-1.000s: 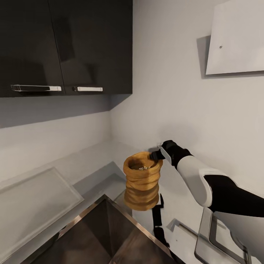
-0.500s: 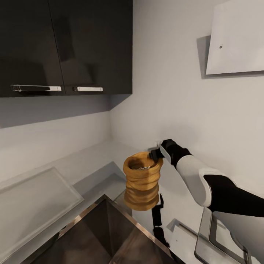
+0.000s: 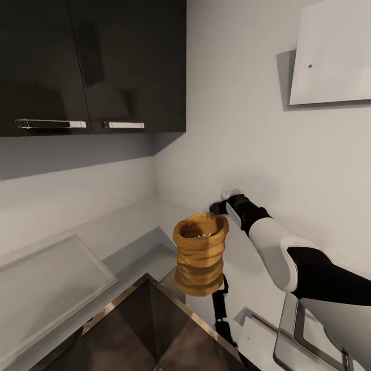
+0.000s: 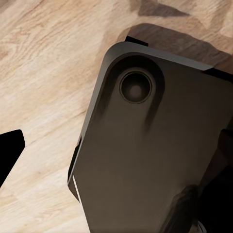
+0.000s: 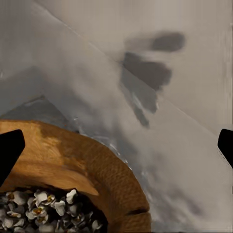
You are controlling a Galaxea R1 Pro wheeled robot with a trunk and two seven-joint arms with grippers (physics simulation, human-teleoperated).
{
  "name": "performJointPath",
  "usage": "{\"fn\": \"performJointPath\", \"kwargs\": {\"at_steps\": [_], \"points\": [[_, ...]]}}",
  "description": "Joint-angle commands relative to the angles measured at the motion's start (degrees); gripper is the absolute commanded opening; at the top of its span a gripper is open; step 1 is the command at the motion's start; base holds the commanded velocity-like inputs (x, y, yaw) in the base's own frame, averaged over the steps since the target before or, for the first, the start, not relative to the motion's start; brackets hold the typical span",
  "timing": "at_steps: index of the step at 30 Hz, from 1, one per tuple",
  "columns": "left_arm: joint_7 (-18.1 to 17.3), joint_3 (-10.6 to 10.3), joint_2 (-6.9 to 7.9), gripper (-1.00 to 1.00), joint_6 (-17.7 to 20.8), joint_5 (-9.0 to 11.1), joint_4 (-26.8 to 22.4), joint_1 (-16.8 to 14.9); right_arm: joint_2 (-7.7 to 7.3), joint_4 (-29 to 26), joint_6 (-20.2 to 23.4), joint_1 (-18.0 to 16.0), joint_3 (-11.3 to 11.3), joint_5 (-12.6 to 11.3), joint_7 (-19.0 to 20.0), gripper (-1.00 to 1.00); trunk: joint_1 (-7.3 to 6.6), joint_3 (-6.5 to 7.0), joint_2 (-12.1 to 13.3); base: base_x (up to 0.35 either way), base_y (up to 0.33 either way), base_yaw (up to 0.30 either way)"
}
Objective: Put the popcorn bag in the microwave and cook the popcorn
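Right gripper spread wide, fingertips far apart, poised just over the rolled rim of the popcorn bag, not touching. Bag upright on countertop near the back corner. Left gripper: can't tell.

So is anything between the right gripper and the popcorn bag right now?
Nothing visible. In the head view the right gripper sits just behind and above the popcorn bag, at its rolled rim, jaws open. In the right wrist view the bag's open mouth lies close between the spread fingers, unobstructed.
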Motion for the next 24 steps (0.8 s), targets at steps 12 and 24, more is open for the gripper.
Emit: {"fn": "performJointPath", "kwargs": {"at_steps": [12,24], "points": [[-0.3,0.4,0.04,1.00,-0.1,0.0,0.0,0.0,-0.18,2.2,-0.5,0.0,-0.5,0.5,0.0,1.00,0.00,-0.07,0.0,0.000,-0.057,0.000],[-0.3,0.4,-0.03,1.00,-0.1,0.0,0.0,0.0,-0.14,9.0,-0.7,0.0,-0.5,0.6,0.5,1.00,0.00,-0.07,0.0,0.000,-0.004,0.000]]}}
